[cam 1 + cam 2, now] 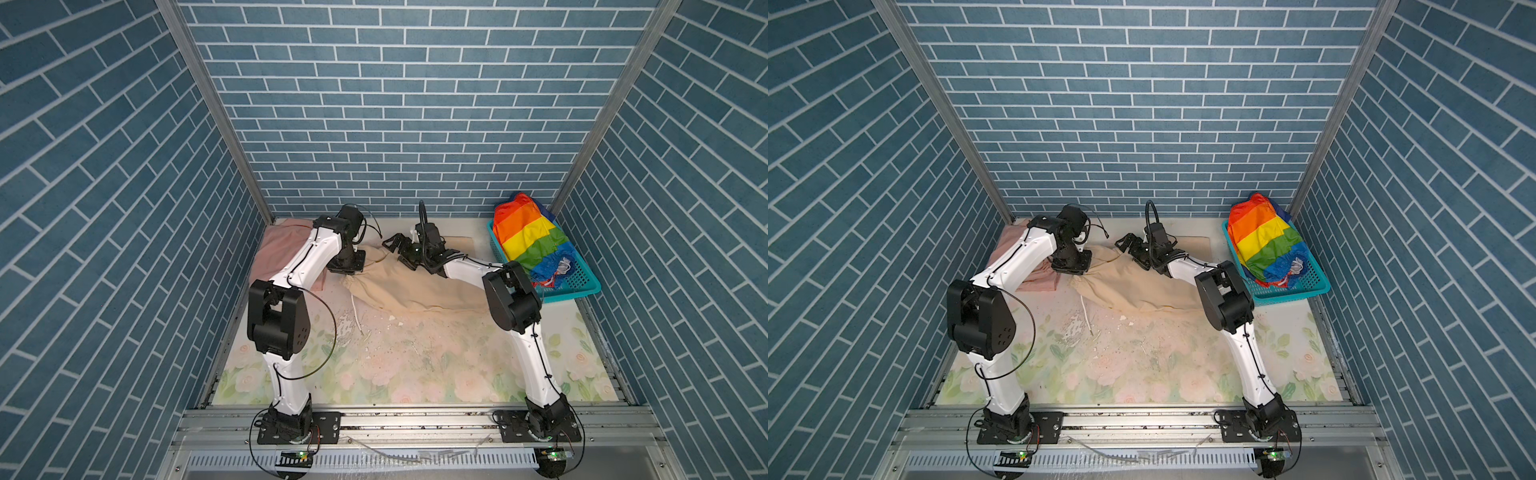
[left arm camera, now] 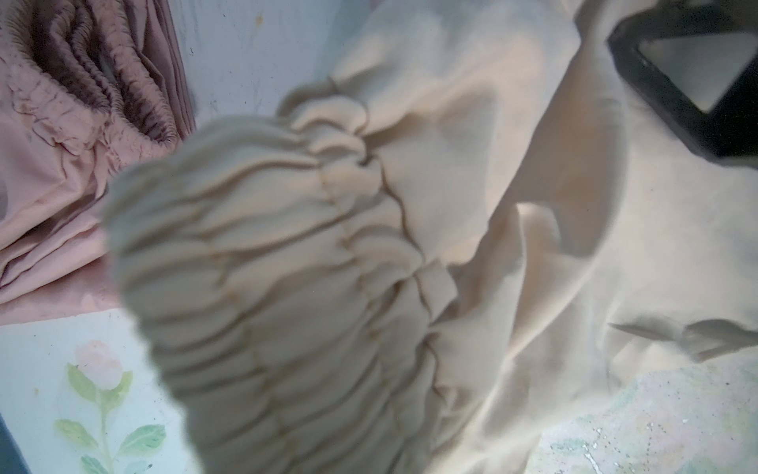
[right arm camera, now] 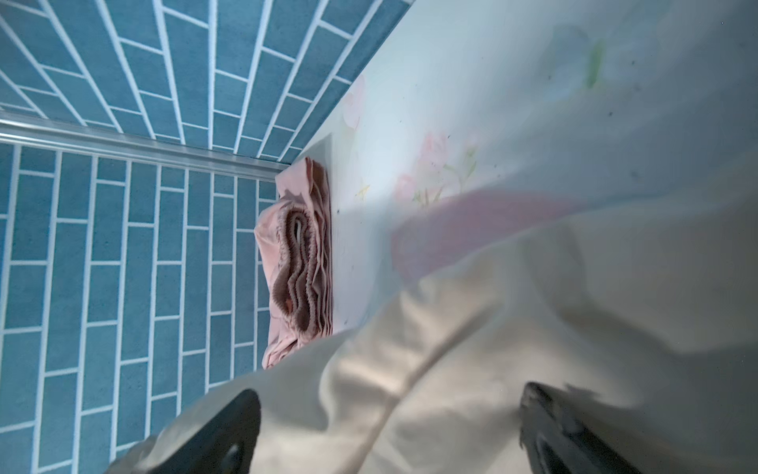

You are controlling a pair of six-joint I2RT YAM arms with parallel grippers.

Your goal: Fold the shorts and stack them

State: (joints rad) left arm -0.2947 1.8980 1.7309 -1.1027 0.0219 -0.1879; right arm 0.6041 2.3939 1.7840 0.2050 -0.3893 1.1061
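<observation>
**Two robot arms at work on the beige shorts, the second of three pairs**

The beige shorts [image 1: 415,286] lie unfolded and rumpled across the middle of the floral counter [image 1: 415,365], running from about 10 o'clock of centre down toward 4 o'clock. Their gathered waistband [image 2: 287,287] is at the 10 o'clock end. A white drawstring [image 1: 357,318] trails from it toward 6 o'clock.

The left hand [image 1: 347,268] is holding that waist end up, clenched. The left wrist view is filled with bunched elastic close to the lens, so it appears to be grasping the waistband. The right hand [image 1: 395,245] hovers at the shorts' far edge, near 12 o'clock, with its jaws spread wide and gripping nothing. In the right wrist view its fingers [image 3: 221,435] stand well apart with beige cloth between them.

The pink shorts [image 1: 278,245] sit folded in the far corner at 10 o'clock, just beside the left hand. The rainbow shorts [image 1: 528,237] are heaped in a teal basket [image 1: 582,286] at 2 o'clock, unfolded.

By this layout, one pair looks finished and the beige pair is being arranged for folding. The next move likely calls for the right hand to close on the far edge, so both hands can pull the fabric flat. Loose wrinkles and the stray drawstring could spoil a clean crease.
</observation>
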